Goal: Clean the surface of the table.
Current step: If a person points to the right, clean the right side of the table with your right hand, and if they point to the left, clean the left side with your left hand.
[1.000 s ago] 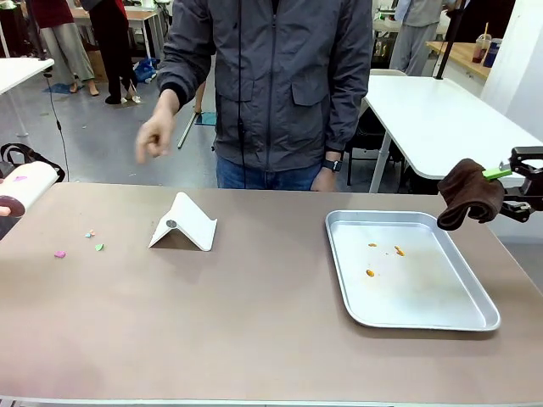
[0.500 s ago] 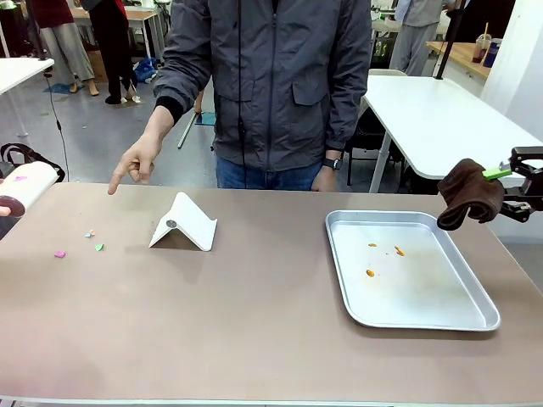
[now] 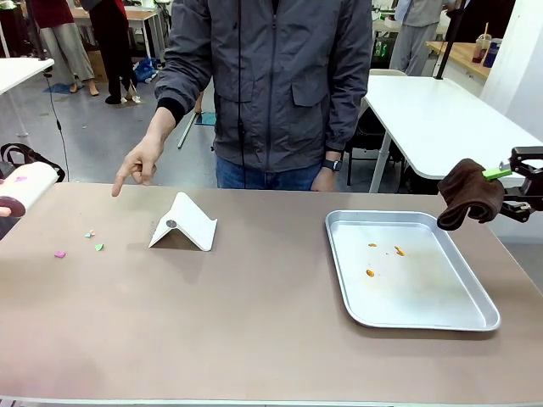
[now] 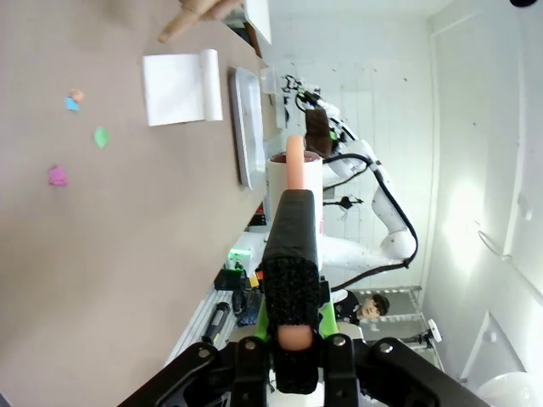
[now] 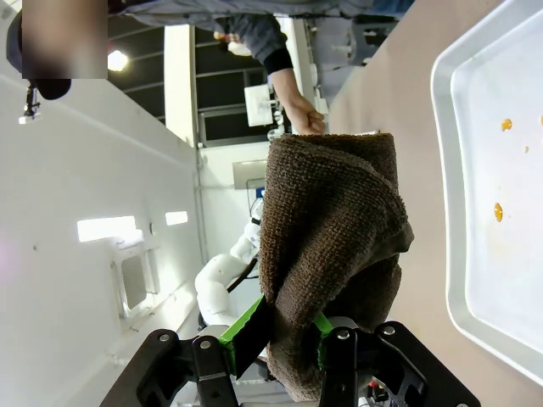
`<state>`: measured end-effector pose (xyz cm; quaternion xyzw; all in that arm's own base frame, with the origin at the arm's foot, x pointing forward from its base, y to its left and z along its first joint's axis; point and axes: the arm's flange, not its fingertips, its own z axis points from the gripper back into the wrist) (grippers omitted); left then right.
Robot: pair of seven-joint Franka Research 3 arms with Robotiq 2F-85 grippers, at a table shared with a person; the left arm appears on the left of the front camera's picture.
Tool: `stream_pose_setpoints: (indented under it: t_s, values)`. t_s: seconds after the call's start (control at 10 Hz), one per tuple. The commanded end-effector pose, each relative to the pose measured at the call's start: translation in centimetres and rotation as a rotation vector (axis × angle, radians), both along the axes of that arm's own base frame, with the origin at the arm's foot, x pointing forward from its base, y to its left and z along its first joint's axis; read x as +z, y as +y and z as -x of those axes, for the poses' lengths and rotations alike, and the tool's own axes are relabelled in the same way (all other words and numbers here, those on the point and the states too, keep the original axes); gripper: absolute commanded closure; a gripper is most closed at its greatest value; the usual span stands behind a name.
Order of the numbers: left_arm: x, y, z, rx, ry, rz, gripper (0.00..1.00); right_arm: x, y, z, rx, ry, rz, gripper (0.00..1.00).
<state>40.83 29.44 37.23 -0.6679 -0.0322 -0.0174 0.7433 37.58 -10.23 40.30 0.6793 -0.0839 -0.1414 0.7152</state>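
The person's hand (image 3: 138, 164) points down at coloured paper scraps (image 3: 98, 247) on the left part of the brown table (image 3: 254, 322). The left gripper (image 4: 293, 254), pinched on a lint roller (image 3: 30, 185), holds it out in the air by its handle. I'd bring the roller down flat and roll slowly over each scrap, clear of the white folded stand (image 3: 182, 225). The right gripper (image 3: 502, 185) clamps a brown cloth (image 3: 469, 193) beside the metal tray (image 3: 424, 323).

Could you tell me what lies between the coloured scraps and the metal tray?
A white folded stand on the table; the rest is bare, as the front view shows.
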Motion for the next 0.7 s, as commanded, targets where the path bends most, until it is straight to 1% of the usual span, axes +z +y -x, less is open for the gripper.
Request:
stream_pose_setpoints:
  t_s: [0.0, 0.1, 0.3, 0.4, 0.5, 0.6]
  values:
    - [-0.5, 1.2, 0.4, 0.069, 0.010, -0.097, 0.78, 0.5, -0.2, 0.3, 0.005, -0.013, -0.010, 1.00]
    - [-1.2, 1.3, 0.7, 0.131, -0.008, -0.176, 0.78, 0.5, -0.2, 0.3, 0.005, -0.013, -0.010, 1.00]
    - [-2.1, 1.5, 1.0, 0.165, -0.006, -0.301, 0.78, 0.5, -0.2, 0.3, 0.005, -0.013, -0.010, 1.00]
    - [-2.5, 1.7, 1.0, 0.148, 0.019, -0.341, 0.78, 0.5, -0.2, 0.3, 0.005, -0.013, -0.010, 1.00]
    - [-2.8, 1.7, 1.0, 0.166, 0.018, -0.376, 0.78, 0.5, -0.2, 0.3, 0.005, -0.013, -0.010, 1.00]
    - [-3.0, 1.8, 1.0, 0.206, 0.001, -0.406, 0.78, 0.5, -0.2, 0.3, 0.005, -0.013, -0.010, 1.00]
